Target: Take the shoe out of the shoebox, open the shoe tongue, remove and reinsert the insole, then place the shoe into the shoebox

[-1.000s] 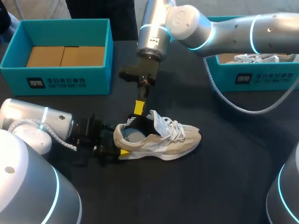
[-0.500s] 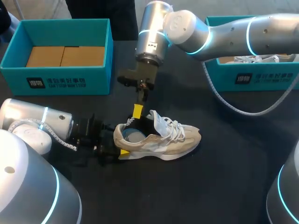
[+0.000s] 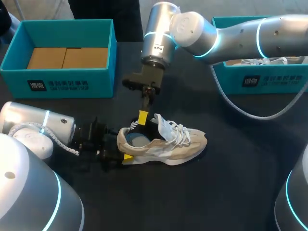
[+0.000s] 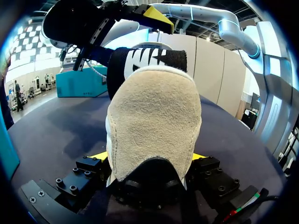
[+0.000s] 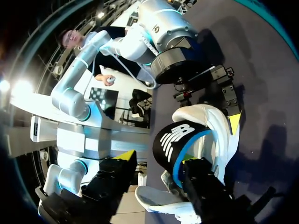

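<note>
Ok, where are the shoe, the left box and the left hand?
shoe [image 3: 175, 149]: head view, on its side panel.
left box [image 3: 101, 79]: head view, on its front wall.
left hand [image 4: 149, 161]: left wrist view, midway between fingertips, at the heel.

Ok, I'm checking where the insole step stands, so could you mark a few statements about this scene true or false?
The shoe lies on the table, outside the boxes. True.
The left tool is shut on the shoe's heel. True.
The black insole lies flat on the table. False: it stands up out of the shoe's opening at the heel end.
The teal box near the left arm holds a shoe. False: only brown card shows inside it.
The right tool hangs over the shoe's toe. False: it is above the heel end, at the insole.
</note>
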